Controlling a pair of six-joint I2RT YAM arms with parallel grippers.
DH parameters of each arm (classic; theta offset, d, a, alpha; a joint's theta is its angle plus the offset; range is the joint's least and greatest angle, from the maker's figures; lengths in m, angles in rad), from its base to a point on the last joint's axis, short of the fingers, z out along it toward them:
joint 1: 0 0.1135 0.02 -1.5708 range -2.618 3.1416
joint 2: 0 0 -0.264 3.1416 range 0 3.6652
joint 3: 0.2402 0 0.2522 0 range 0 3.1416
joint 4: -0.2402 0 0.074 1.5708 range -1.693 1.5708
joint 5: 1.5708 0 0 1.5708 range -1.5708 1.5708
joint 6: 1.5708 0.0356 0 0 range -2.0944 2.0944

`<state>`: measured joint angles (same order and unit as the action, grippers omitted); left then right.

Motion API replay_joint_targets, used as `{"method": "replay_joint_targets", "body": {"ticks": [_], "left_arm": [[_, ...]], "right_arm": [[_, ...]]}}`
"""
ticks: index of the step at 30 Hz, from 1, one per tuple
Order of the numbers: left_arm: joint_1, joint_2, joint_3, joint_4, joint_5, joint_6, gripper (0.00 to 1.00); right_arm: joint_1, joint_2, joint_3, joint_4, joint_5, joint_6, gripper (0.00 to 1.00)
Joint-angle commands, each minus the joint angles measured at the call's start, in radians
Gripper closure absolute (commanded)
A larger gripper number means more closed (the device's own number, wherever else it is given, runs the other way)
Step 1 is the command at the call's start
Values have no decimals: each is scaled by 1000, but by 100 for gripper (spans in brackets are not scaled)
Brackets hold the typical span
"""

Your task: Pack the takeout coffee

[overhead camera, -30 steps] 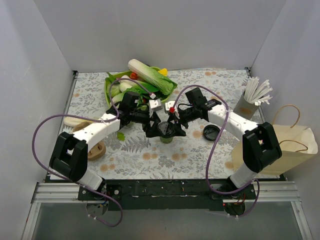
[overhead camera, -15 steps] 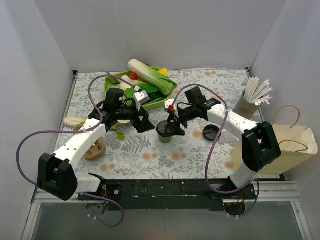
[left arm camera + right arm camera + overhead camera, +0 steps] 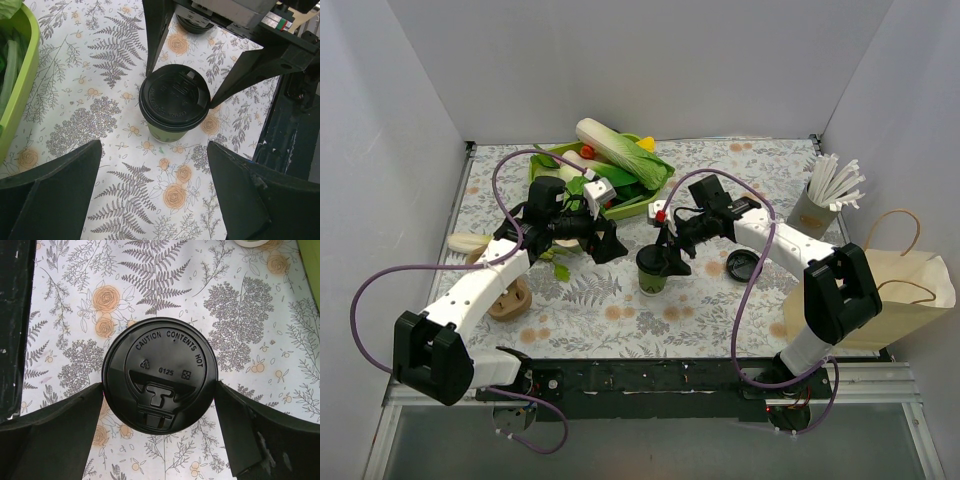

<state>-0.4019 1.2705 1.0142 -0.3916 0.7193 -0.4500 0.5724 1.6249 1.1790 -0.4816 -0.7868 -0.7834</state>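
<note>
The small green paper cup with round black plastic lid seems light and crushable. The right pincer straddles its rim at three and nine o'clock; the left pincer gapes apart.

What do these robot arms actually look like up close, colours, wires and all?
Both the left arm and right arm are built from white tubular links joined by chunky black joints. A thin purple cable loops loosely along each one. The left gripper and right gripper each end in two wedge-shaped matte black fingers. A small red dot shows near the right wrist.
</note>
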Motion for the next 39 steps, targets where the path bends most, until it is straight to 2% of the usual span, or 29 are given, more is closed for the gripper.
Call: {"method": "replay_joint_targets", "body": {"ticks": [1, 5, 13, 19, 22, 24, 29, 39], "left_arm": [[5, -45, 26, 2, -11, -13, 12], [6, -43, 20, 10, -6, -22, 12], [12, -37, -2, 33, 3, -36, 12], [12, -30, -2, 31, 12, -35, 12], [12, -22, -2, 36, 9, -36, 12], [14, -19, -2, 39, 8, -41, 12], [14, -19, -2, 31, -1, -39, 12], [17, -16, 1, 16, -24, -39, 12]], "right_arm": [[9, -10, 39, -41, -8, 18, 2], [18, -19, 25, -34, 14, 12, 10], [90, -111, -54, 98, 244, 35, 19], [83, -142, -45, 129, 394, 38, 23], [38, -139, -39, 187, 420, 42, 23], [-8, -99, -16, 207, 420, 56, 23], [-135, 48, 166, 206, 397, 102, 24], [-252, 280, 404, 213, 397, 191, 22]]}}
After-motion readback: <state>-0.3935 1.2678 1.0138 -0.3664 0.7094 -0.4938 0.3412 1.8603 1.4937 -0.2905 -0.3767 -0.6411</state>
